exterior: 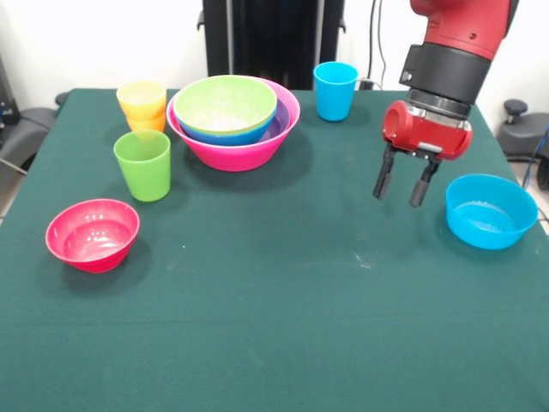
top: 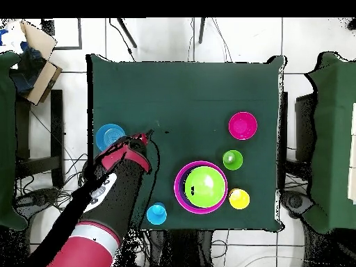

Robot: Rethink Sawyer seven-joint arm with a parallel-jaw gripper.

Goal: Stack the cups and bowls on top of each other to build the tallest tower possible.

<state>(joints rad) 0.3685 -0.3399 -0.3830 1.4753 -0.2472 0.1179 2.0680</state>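
Note:
The tower (exterior: 233, 122) is a large pink bowl holding purple, blue and light green bowls nested, at the table's far middle; from above it shows as the pink rim (top: 179, 195) around the green bowl (top: 204, 185). A yellow cup sits on an orange cup (exterior: 143, 106) left of it. A green cup (exterior: 143, 165), a red-pink bowl (exterior: 92, 233), a blue cup (exterior: 334, 90) and a light blue bowl (exterior: 490, 210) stand apart. My gripper (exterior: 400, 182) hangs open and empty above the cloth, just left of the light blue bowl.
The green tablecloth (exterior: 283, 318) covers the table. Chairs stand at both sides (top: 42, 139). A cardboard box (top: 38, 59) lies beyond the table's near right corner.

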